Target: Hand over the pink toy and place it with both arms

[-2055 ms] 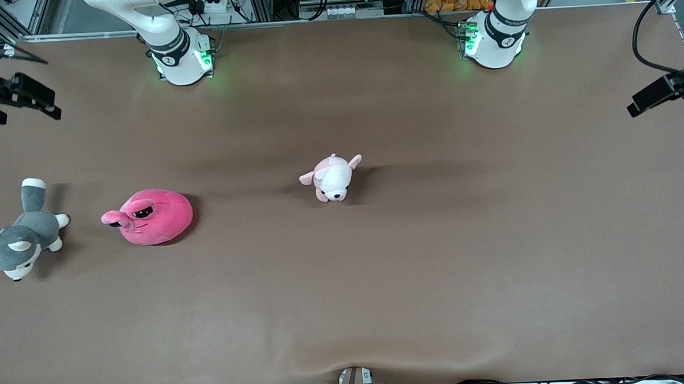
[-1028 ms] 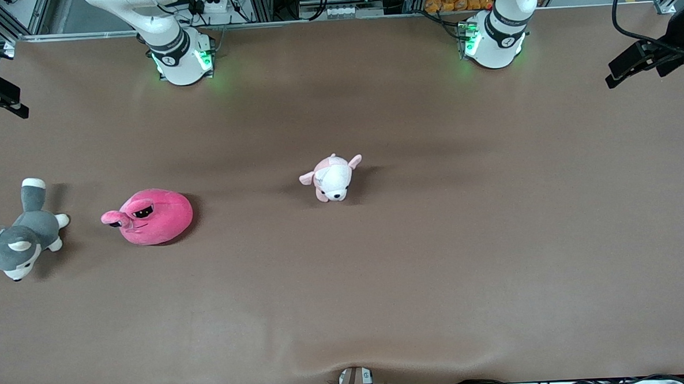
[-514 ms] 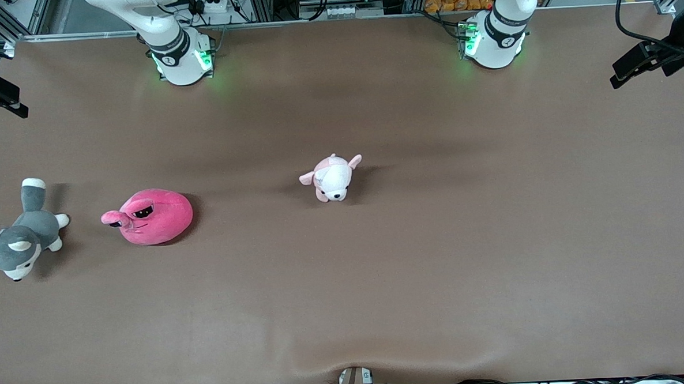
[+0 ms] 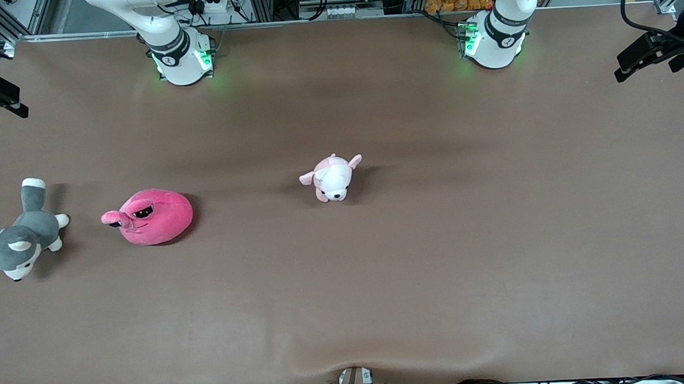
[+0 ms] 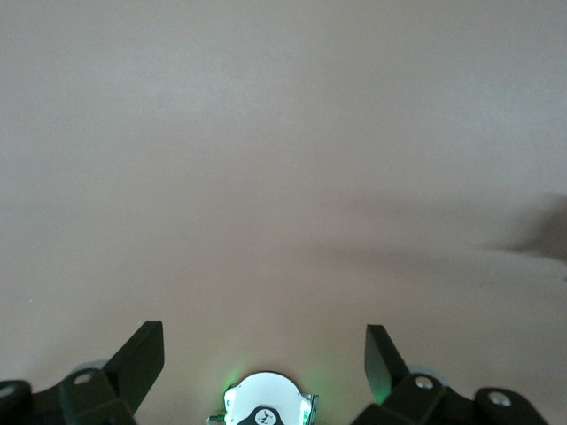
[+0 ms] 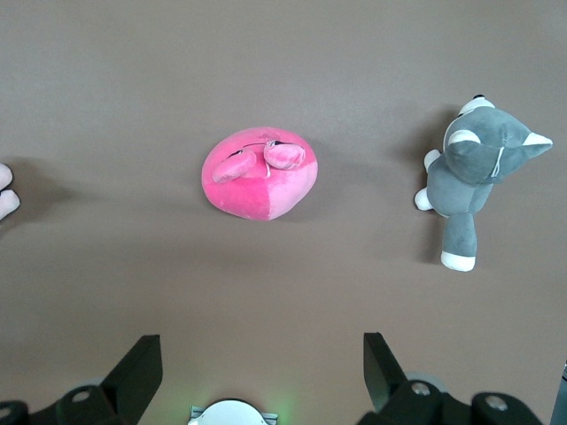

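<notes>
Front view: the pink toy lies on the bench toward the right arm's end, held by nothing; left wrist view: my left tool hangs wide over bare bench; right wrist view: my right tool hangs wide at its own end with the toy in sight, so I judge this fits either awaiting pickup or already placed.

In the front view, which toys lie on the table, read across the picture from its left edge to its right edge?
grey husky plush → hot-pink round plush → pale pink and white puppy plush
</notes>
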`<state>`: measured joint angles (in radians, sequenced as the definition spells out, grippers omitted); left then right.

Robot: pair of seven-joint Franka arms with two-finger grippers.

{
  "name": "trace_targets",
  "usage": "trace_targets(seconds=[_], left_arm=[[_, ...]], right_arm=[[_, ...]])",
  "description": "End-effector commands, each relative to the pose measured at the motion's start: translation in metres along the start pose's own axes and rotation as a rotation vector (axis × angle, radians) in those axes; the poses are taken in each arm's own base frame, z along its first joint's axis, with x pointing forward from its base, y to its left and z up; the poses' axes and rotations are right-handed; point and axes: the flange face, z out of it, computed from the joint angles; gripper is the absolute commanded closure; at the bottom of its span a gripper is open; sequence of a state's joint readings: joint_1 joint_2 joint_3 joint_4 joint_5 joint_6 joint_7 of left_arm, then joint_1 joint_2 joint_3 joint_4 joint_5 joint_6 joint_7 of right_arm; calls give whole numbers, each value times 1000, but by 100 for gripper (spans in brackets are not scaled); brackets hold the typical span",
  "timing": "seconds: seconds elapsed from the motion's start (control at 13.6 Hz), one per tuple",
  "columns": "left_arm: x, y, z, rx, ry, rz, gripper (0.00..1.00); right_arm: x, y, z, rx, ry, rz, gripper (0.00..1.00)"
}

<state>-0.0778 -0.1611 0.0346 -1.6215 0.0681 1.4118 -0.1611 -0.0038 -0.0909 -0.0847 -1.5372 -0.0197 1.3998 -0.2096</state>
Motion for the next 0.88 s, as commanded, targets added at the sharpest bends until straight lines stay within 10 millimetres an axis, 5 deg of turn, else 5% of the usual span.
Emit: trace_targets(seconds=[0.0,0.81], left_arm=[[1,-2,-6,17,-13,11,0],[-2,1,-4,12,-39,14,0]], right_arm=[[2,3,-3,-14,-7,-6,0],[2,2,-2,-12,-11,-8,0]])
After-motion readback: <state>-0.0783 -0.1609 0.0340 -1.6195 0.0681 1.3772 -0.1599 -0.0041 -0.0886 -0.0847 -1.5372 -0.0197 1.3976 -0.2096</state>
